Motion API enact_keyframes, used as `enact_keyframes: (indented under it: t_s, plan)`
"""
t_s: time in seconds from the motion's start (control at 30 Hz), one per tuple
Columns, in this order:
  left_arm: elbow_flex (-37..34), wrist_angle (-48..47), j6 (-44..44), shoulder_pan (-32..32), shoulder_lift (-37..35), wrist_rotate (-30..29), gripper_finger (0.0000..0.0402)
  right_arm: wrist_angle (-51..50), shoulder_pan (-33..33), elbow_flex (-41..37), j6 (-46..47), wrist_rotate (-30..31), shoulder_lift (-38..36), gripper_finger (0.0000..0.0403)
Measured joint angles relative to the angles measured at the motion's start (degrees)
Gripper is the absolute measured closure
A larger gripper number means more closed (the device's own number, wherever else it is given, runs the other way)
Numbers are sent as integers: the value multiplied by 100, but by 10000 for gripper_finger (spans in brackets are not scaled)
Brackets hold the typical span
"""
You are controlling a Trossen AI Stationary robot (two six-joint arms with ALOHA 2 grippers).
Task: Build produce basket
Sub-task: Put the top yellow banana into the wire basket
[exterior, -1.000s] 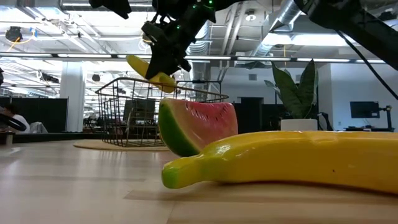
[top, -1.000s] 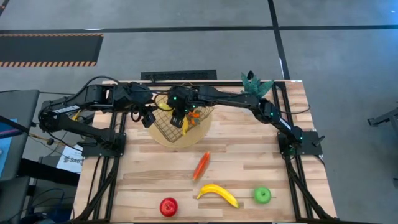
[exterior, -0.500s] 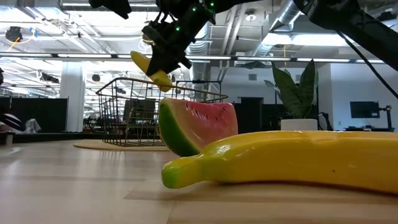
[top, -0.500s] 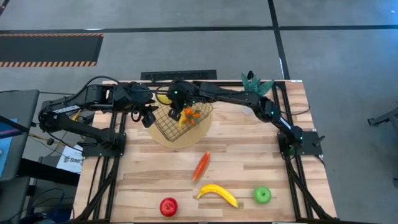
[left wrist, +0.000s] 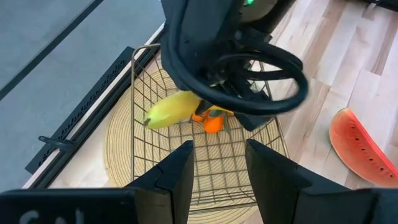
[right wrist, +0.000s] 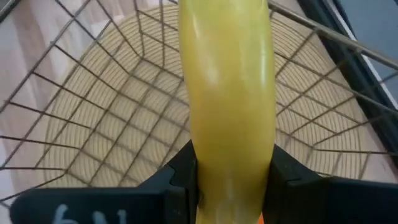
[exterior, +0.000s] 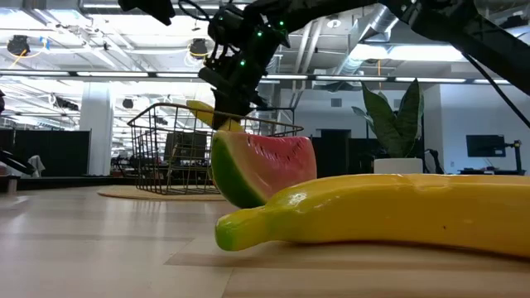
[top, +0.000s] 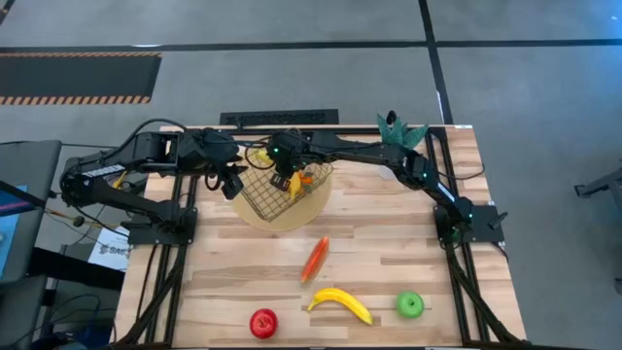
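Observation:
The dark-gold wire basket [top: 275,194] stands on a round tan mat [top: 255,220] at the table's far side. Two small orange leafy pieces [left wrist: 211,122] lie inside it. My right gripper [top: 286,179] reaches over the basket and is shut on a yellow banana [left wrist: 174,107], which hangs at rim height in the low view [exterior: 209,111]. My left gripper [left wrist: 221,163] hovers open at the basket's left edge [top: 231,184] and touches nothing. A second banana [top: 340,303], a red apple [top: 262,323], a green apple [top: 411,305] and a watermelon slice [top: 315,259] lie on the table. My right gripper pinches the banana between its two fingers [right wrist: 184,163], one on each side of the fruit's body [right wrist: 227,146]. The fingers come from above, pointing down. The banana is lifted clear over the basket's inside, and its free end [left wrist: 151,117] sticks out sideways past the gripper.
A green potted plant [top: 400,131] stands at the far right corner. The loose fruit lies along the near half of the table [top: 389,262]. The right arm spans from its base [top: 468,224] across to the basket.
My right gripper, still shut on the banana, has moved down toward the basket. The banana has dropped from well above the rim to about rim height. My left gripper has kept still.

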Motion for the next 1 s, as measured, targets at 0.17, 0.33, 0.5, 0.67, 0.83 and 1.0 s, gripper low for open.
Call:
enact_keyframes:
  t_s: [0.17,0.33,0.5,0.67,0.83,1.0]
  plan:
    - [0,0,-2,0,0,0,269,9,-114,11,33,98,-13,289]
    - [0,0,-4,1,0,2,269,-169,-183,11,108,96,-13,289]
    - [0,0,-4,1,0,2,269,-288,-122,11,105,74,-13,289]
    - [0,0,-7,1,0,2,269,-310,-106,11,106,54,-13,289]
    - [0,0,-7,1,0,7,269,-493,-95,11,110,56,-13,289]
    - [0,-2,-7,1,0,8,269,-565,-84,11,106,54,-13,289]
